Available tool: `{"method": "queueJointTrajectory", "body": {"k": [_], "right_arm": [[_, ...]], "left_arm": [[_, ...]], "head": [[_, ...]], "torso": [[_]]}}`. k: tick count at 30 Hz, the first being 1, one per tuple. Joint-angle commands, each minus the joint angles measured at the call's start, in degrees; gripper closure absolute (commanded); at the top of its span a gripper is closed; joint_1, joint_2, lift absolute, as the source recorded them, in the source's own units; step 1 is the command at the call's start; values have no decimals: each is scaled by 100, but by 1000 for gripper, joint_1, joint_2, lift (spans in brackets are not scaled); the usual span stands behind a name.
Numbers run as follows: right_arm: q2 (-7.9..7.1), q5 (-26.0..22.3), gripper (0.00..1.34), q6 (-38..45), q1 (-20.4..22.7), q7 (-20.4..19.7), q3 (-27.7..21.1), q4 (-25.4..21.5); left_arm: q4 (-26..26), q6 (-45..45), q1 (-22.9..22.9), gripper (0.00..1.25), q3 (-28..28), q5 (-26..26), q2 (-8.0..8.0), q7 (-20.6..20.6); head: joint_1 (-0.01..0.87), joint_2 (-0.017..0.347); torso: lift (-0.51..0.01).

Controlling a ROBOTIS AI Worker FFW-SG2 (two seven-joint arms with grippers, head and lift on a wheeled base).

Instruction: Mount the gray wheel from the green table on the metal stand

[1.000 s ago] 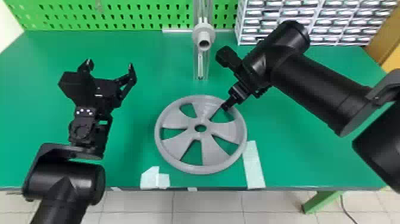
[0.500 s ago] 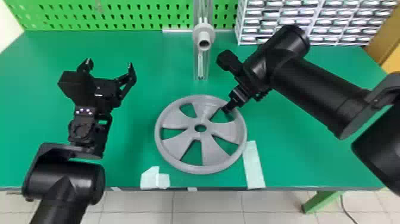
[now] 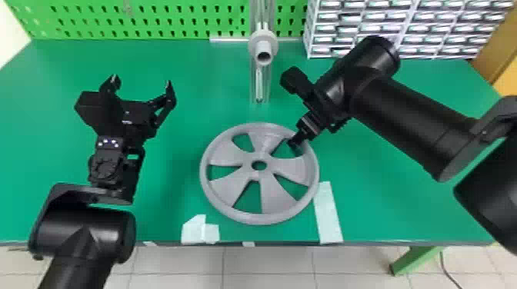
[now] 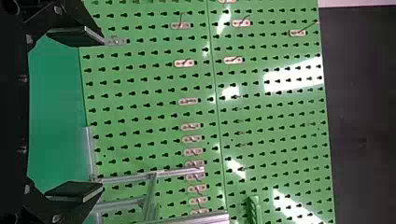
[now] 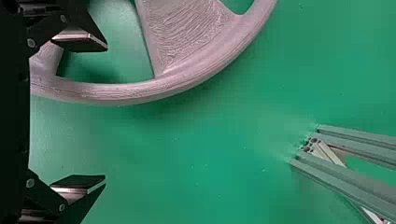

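While gray wheel [image 3: 227, 154] lies flat, grasp seems in hand: right gripper [image 5: 106, 114], jaws apart astride rim [image 5: 135, 93], should close, then lift toward metal stand [image 3: 264, 38], upper centre; left gripper [image 3: 141, 81] idle, jaws apart.

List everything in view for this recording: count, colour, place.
Wheel: one, gray, flat on the table
Metal stand: one, silvery, behind the wheel
Round fitting: one, gray, on the stand
Table: one, green, under the wheel
Tape pieces: several, pale, near edge
Pegboard: one, green, behind
Hooks: several, pale, on pegboard
Drawer rack: one, white, rear right
Cable: one, dark, floor
Left gripper: one, black, above table's left
Right gripper: one, black, at wheel's rim
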Motion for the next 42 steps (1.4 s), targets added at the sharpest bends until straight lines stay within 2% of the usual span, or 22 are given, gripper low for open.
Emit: {"method": "queueJointTrajectory", "body": {"k": [1,12,21,25,31,42], "right_arm": [[2,-24,282,-10,1,-9,14,0],[2,-33,295,-10,-8,-27,41,0],[2,-33,409,-10,-8,-35,49,0],[-7,-33,545,-10,-8,-35,58,0],[-7,-33,561,-10,-26,-35,58,0],[-7,-24,697,-10,-43,-35,58,0]], "left_arm": [[0,0,-4,182,0,0,0,-1],[0,0,-12,183,0,0,0,-1],[0,0,-12,183,0,0,0,-1],[0,0,-4,183,0,0,0,-1],[0,0,-4,185,0,0,0,-1],[0,0,-4,183,0,9,0,8]], "head": [[867,52],[867,52],[867,52],[867,52],[867,52],[867,52]], "torso": [[-100],[-100],[-100],[-100],[-100],[-100]]}}
